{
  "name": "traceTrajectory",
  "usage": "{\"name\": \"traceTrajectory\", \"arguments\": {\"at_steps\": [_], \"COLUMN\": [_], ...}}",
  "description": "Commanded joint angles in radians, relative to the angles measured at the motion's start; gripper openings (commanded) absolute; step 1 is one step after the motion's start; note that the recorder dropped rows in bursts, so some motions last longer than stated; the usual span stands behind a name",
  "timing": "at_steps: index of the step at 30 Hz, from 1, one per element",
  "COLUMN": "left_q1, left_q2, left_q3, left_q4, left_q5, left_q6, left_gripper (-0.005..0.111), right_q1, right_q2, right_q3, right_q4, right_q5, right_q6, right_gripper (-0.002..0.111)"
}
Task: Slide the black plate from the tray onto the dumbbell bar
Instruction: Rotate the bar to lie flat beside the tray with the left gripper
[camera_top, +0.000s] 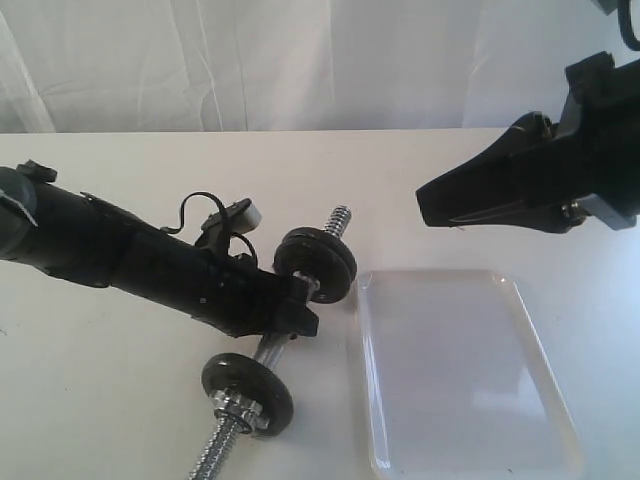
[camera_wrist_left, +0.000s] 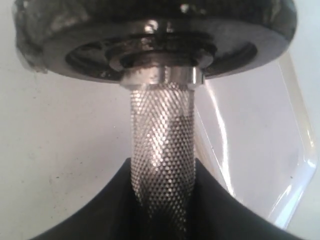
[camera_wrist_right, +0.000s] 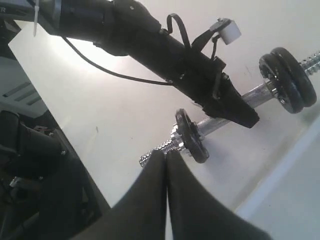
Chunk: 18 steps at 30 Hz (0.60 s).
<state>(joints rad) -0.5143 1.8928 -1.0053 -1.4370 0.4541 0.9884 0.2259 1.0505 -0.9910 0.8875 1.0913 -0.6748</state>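
Exterior view is showing my left gripper (camera_top: 303, 308) pinching the knurled middle of the dumbbell bar (camera_top: 272, 348). The bar is lying slantwise toward the near edge of the surface (camera_top: 100, 400), just beside the tray (camera_top: 530, 330). Nothing that I can see is sitting in the tray. Two black discs are standing together on the bar's end nearest the tray. I am judging the outer one to be the black plate (camera_top: 326, 256), already over the bar and touching its neighbour. The bar's other end is carrying a single disc (camera_top: 250, 385) backed by a chrome collar nut (camera_top: 233, 408), and I am seeing no such nut outside the black plate. My right gripper (camera_top: 432, 205) is hovering above the surface beyond the tray's far rim, its fingers pressed together and carrying nothing. I am therefore reading the sliding step as all but finished. The next move, I am thinking, is calling for a check that the plate is sitting flush. After that, the left gripper should be letting go gently, so that the bar is not rolling toward the tray.
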Motion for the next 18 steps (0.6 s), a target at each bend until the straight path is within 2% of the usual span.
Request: {"name": "traceTrajectory", "arguments": {"at_steps": [1, 10, 18], "left_q1": [-0.034, -0.036, -0.078], "left_q2": [-0.079, -0.079, -0.125], "left_q3": [-0.032, -0.031, 0.031], "left_q4": [-0.233, -0.237, -0.27], "left_q5": [0.079, 0.054, -0.082], "left_q6": [-0.006, -0.09, -0.123], "left_gripper": [0.0, 0.0, 0.0], "right_q1": [-0.005, -0.005, -0.005], "right_q2": [-0.006, -0.006, -0.006], "right_q3": [0.004, 0.004, 0.004], "right_q4": [0.005, 0.005, 0.005], "right_q5": [-0.002, 0.0, 0.0], "right_q6": [-0.001, -0.001, -0.001], "right_gripper": [0.0, 0.0, 0.0]}}
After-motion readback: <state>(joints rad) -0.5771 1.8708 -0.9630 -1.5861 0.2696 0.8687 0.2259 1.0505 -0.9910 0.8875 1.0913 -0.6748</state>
